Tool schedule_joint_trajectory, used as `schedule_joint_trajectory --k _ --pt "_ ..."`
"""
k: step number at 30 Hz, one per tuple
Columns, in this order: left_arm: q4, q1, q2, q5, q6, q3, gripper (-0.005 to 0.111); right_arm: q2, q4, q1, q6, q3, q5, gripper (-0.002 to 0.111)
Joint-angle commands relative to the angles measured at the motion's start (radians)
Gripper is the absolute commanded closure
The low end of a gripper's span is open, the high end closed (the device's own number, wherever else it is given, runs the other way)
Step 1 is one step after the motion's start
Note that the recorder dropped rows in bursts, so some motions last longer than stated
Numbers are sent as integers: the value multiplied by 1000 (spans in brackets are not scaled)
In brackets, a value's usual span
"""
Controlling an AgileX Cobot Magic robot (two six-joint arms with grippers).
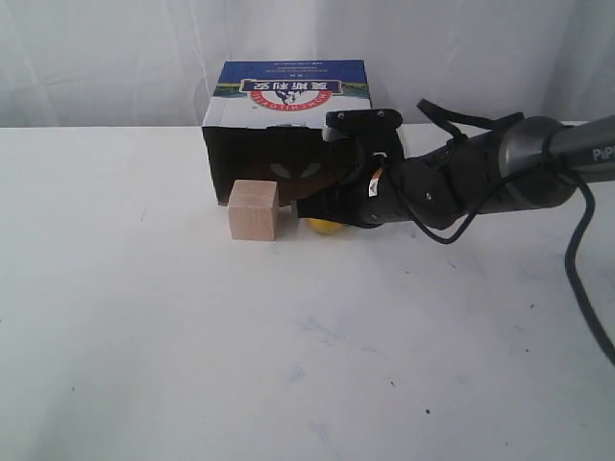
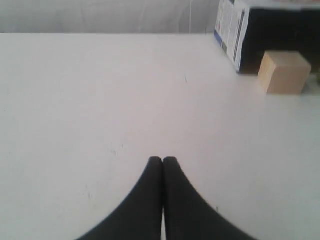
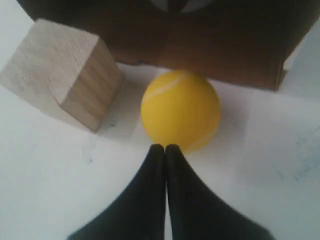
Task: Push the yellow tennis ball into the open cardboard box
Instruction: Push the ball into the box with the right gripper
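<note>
The yellow tennis ball (image 3: pixel 181 110) rests on the white table right at the lip of the open cardboard box (image 3: pixel 200 45). In the exterior view only a sliver of the ball (image 1: pixel 324 227) shows under my right arm, in front of the box (image 1: pixel 283 106) with its blue-and-white printed top. My right gripper (image 3: pixel 165 148) is shut, its tips against the near side of the ball. My left gripper (image 2: pixel 163 160) is shut and empty over bare table, away from the box (image 2: pixel 240 35).
A pale wooden cube (image 1: pixel 254 209) stands just left of the ball at the box mouth, seen close beside the ball as the cube (image 3: pixel 62 75) and at the far edge as the cube (image 2: pixel 284 72). A white curtain hangs behind the table.
</note>
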Motion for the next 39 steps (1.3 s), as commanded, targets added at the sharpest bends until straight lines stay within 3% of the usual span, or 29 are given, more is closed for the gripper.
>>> schedule_joint_trajectory --k 1,8,14,25,32,35,39 --pt "59 1 -5 74 7 1 107 7 4 5 38 -9 52 108" --pt "59 1 -5 56 7 1 107 7 30 95 49 -9 252 108" --pt "59 1 -5 54 7 1 107 7 27 141 52 -3 279 108" --pt "57 1 -5 53 7 1 107 96 1 110 50 -7 243 108" --pt "56 1 -5 53 7 1 107 191 -147 -29 50 -193 142 108" --pt "56 1 -5 53 7 1 107 210 -127 -60 48 -310 279 108" --pt "56 1 -5 53 7 1 107 169 -122 -20 -105 -305 414 108"
